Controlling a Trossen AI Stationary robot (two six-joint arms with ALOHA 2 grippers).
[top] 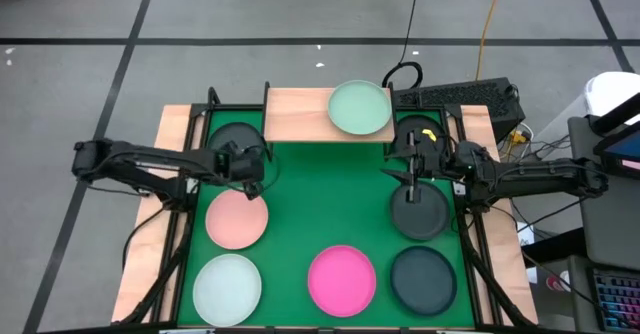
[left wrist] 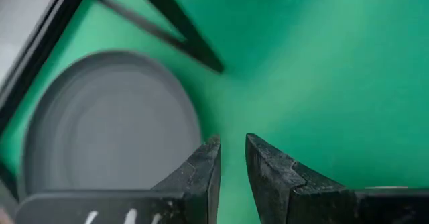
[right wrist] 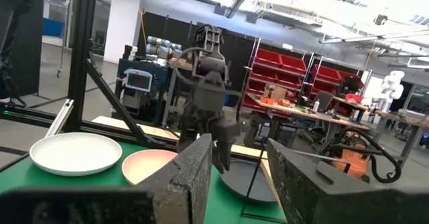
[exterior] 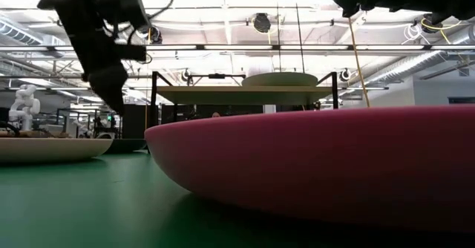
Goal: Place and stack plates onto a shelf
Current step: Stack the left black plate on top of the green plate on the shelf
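The light-wood shelf (top: 300,114) stands at the far edge, and the mint green plate (top: 359,107) lies on its right half. A dark grey plate (top: 235,139) (left wrist: 107,117) rests on the mat to the left of the shelf. On the mat lie the pale pink plate (top: 237,219), the whitish plate (top: 227,289), the magenta plate (top: 341,279) and three more dark plates (top: 420,212) (top: 423,279). My left gripper (top: 258,177) (left wrist: 232,160) hovers open and empty above the mat, beside the dark plate left of the shelf. My right gripper (top: 398,171) (right wrist: 238,163) is open, empty and level, above the mat near the shelf's right legs.
The shelf's thin black legs (left wrist: 177,26) stand near my left gripper. A black frame borders the green mat (top: 330,194). A keyboard (top: 460,96) and cables lie beyond the far right corner. In the low view the magenta plate (exterior: 319,166) fills the foreground.
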